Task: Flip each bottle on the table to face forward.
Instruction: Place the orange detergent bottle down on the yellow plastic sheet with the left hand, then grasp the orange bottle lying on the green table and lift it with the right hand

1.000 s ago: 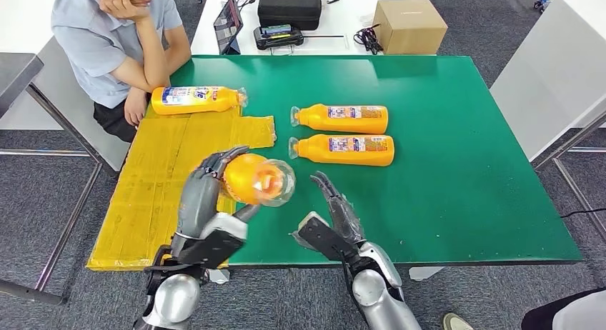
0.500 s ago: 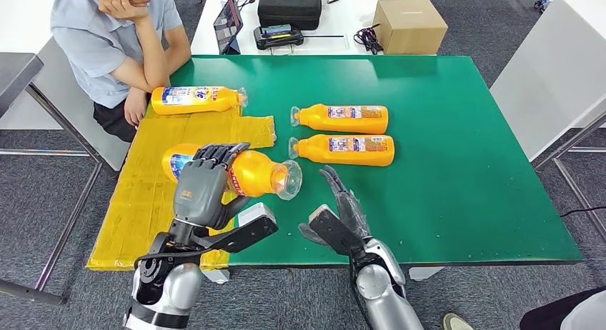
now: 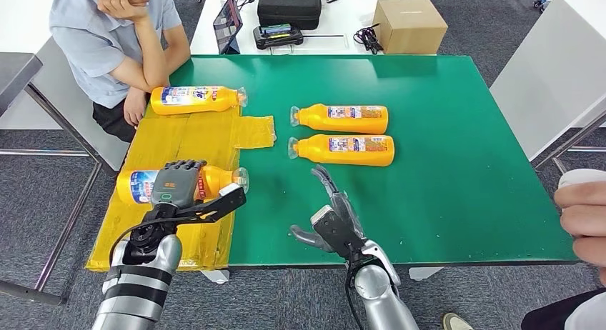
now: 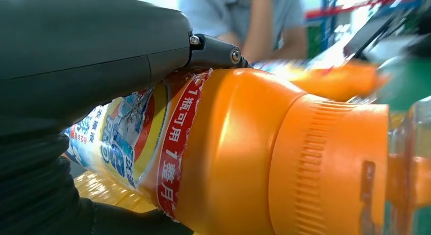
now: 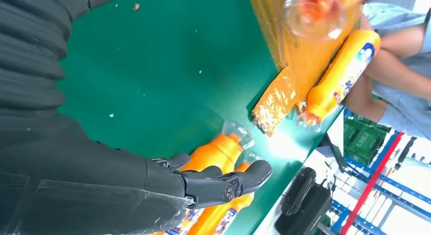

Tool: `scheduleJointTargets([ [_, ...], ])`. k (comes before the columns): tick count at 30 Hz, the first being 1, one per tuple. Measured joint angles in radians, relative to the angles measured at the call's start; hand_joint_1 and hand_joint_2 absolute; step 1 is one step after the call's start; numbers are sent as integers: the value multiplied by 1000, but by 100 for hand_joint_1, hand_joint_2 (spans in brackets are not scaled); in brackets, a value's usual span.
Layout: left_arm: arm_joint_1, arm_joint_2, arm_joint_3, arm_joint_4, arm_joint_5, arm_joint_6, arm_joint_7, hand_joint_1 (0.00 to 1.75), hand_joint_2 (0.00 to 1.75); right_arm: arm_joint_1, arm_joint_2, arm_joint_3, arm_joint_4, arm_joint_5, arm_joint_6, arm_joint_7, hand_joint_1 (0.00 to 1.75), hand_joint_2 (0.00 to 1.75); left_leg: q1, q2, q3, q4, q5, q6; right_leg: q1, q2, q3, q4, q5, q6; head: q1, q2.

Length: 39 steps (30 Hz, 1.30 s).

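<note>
Middle of the held bottle (image 3: 136, 186) covered by the left hand (image 3: 176, 185) in the head view; label print partly hidden under the fingers (image 4: 91, 52) in the left wrist view, clear cap (image 4: 409, 164) cut off at the picture's edge there. Background bottle (image 4: 335, 80) and seated person (image 4: 254, 16) blurred. Person's head cut off by the head view's top edge. Another person's hand (image 3: 582, 216) cut off at the right edge. Label text on the two middle bottles (image 3: 343, 133) too small to read.
</note>
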Motion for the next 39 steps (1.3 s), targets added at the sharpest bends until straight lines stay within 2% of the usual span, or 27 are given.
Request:
scheduleJointTargets([
  [7,-31,19,46,96,10,-54,-15,171,175,-4,6,4,5,-22,9,-8,0,175,0,-1,0,0,0,0,0,0,0,0,0,0,0,0],
  [11,-44,25,61,157,36,-42,-56,89,175,-8,6,5,13,-33,10,-13,0,175,0,-1,0,0,0,0,0,0,0,0,0,0,0,0],
  [12,-46,26,63,169,43,-38,-67,89,175,-9,6,5,14,-34,10,-14,0,175,0,-1,0,0,0,0,0,0,0,0,0,0,0,0],
  [16,-57,26,68,204,62,-38,-92,42,175,-11,6,11,21,-38,11,-16,0,175,0,-1,0,0,0,0,0,0,0,0,0,0,0,0],
  [20,-70,28,70,235,71,-46,-104,6,175,-19,7,14,31,-44,13,-17,0,175,0,-1,0,0,0,0,0,0,0,0,0,0,0,0],
  [23,-75,29,70,257,80,-43,-113,0,175,-26,7,21,40,-46,13,-19,0,175,0,-1,1,0,0,0,0,0,1,0,0,0,0,0],
  [34,-89,29,70,290,81,-34,-113,0,175,-37,7,29,57,-47,14,-21,0,175,0,-1,2,0,0,0,0,0,2,0,0,0,0,0],
  [39,-91,29,60,300,47,-3,-85,0,175,-38,7,29,58,-49,13,-21,0,175,0,-1,3,0,0,0,0,0,3,0,0,0,0,0],
])
